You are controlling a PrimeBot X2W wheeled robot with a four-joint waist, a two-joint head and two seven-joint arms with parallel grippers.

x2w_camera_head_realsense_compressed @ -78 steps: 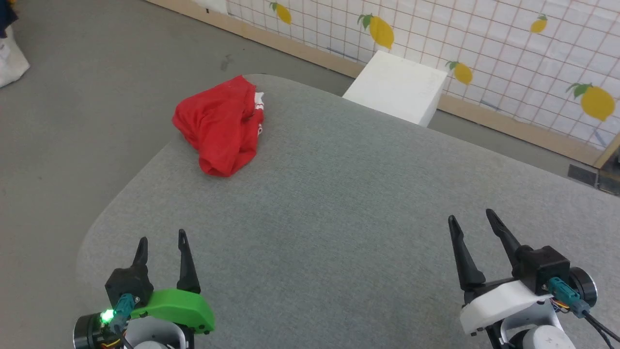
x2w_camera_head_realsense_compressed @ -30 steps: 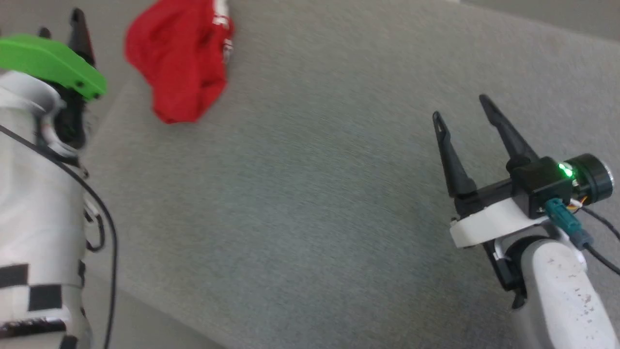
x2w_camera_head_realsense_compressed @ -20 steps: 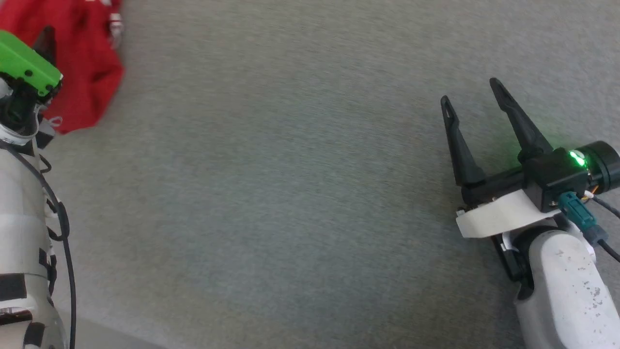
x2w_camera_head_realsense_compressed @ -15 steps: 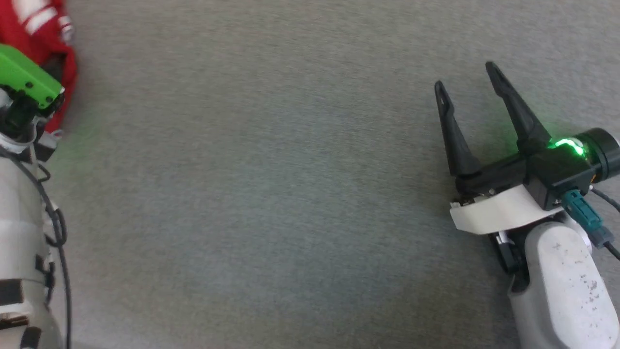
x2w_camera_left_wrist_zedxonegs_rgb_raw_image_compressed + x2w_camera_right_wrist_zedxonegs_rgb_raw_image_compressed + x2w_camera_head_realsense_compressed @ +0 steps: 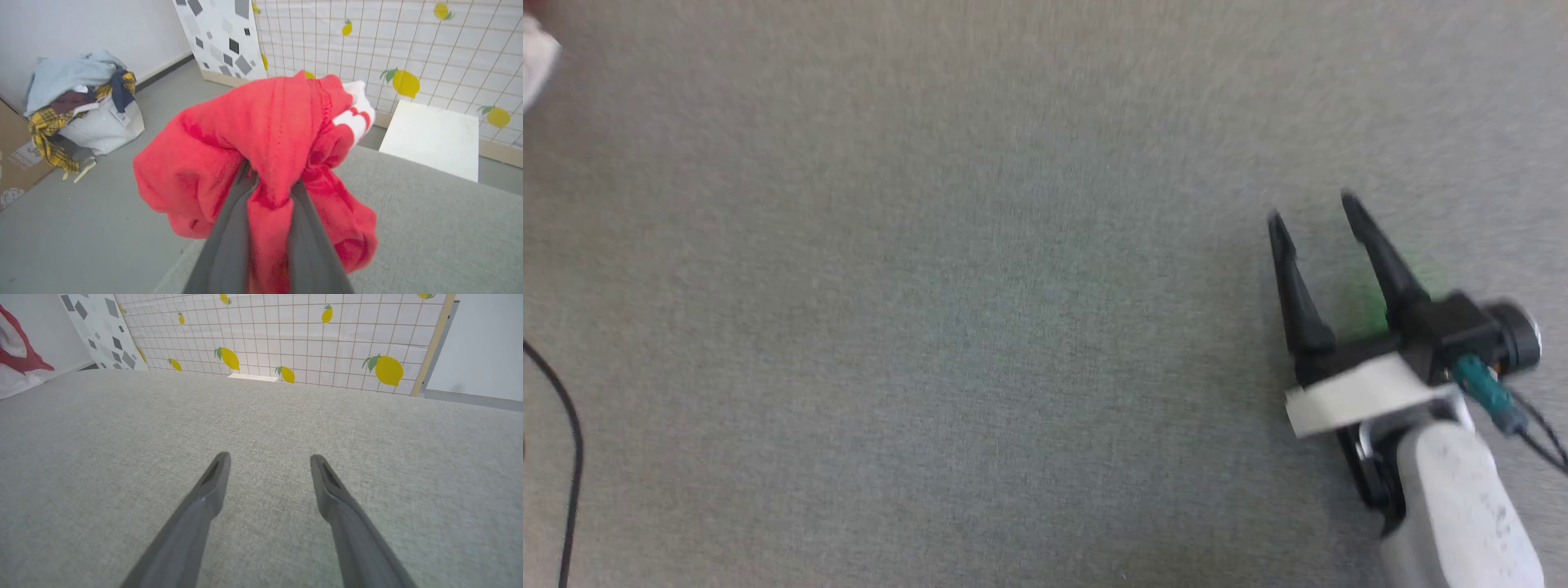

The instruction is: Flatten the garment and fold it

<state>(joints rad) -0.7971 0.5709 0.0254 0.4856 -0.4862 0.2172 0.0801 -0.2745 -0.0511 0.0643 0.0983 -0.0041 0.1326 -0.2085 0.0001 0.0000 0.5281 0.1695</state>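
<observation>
Head cam: right end effector (image 5: 1311, 211) at lower right, fingers spread, nothing in it, over the bare grey table (image 5: 931, 327). Frame's blurry tho.

Left wrist cam: left end effector (image 5: 271, 179) is pinching the shirt (image 5: 265, 130) mid-frame. It's all bunched up, near the table edge w/ floor (image 5: 81, 204) behind.

Right wrist cam: shirt peeks in at upper left.

IMO bring the wad to the table's middle, then have the right grab a separate edge, e.g. the hem, so it spreads instead of twisting.
</observation>
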